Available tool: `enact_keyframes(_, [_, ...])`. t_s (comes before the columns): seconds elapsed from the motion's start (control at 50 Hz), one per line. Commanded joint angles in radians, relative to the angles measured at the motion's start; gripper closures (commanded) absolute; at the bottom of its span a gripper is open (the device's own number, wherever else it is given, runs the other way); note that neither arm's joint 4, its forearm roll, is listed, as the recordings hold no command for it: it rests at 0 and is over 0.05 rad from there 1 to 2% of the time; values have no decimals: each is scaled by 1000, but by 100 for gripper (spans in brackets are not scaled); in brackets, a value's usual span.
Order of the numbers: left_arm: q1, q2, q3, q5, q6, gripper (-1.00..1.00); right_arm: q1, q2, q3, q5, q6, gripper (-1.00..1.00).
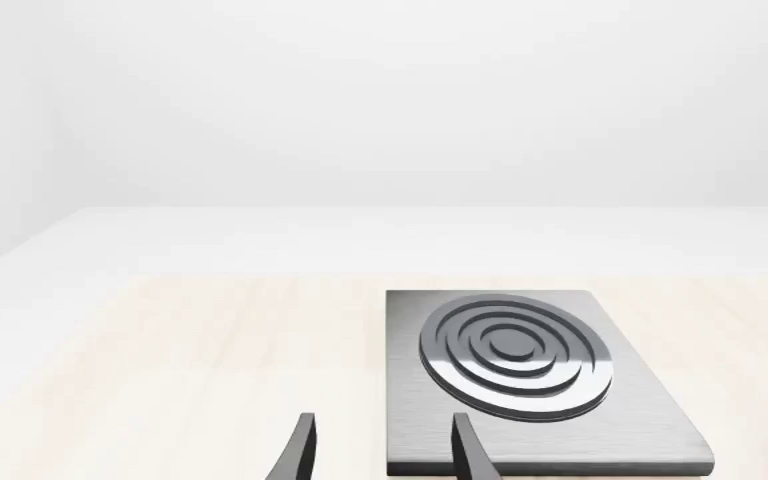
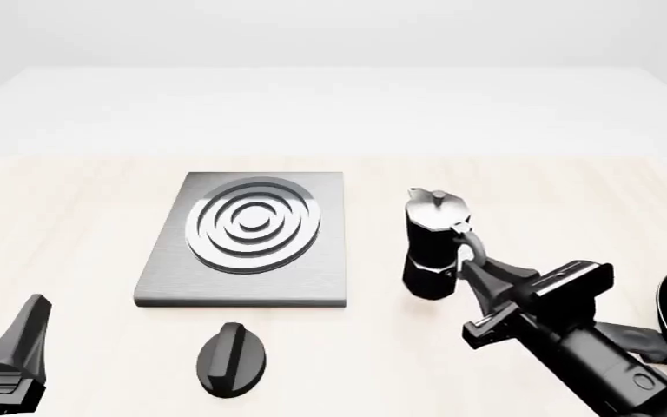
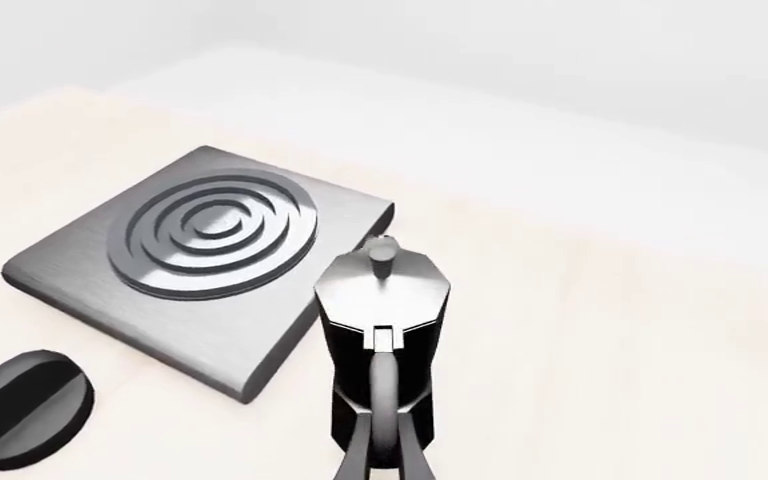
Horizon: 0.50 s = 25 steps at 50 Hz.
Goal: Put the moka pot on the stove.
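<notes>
We see the stove [image 2: 244,239] lying flat on the table [image 2: 79,182], its burner bare. Just right of it, apart from its edge, stands the moka pot [image 2: 432,243], upright, handle toward our right gripper [image 2: 472,261]. Its fingers straddle that handle and seem closed on it, though the contact is hard to confirm. The stove lies leftward. Our left gripper [image 1: 377,450] hangs open, empty, well apart.

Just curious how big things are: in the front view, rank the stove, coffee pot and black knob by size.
1. Stove, clearly largest.
2. Coffee pot.
3. Black knob, though it lies nearer the camera, so the gap with the pot is unsure.
</notes>
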Motion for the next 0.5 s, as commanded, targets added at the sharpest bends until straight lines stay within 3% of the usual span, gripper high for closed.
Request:
enact_keyframes(0.02, [0, 0, 0, 0, 0, -100, -2, -107, -30, 81, -4, 100])
enact_keyframes(0.32, [0, 0, 0, 0, 0, -100, 21, -248, -127, 219, 0, 100])
enact_keyframes(0.5, [0, 0, 0, 0, 0, -100, 32, -224, -212, 247, -5, 100])
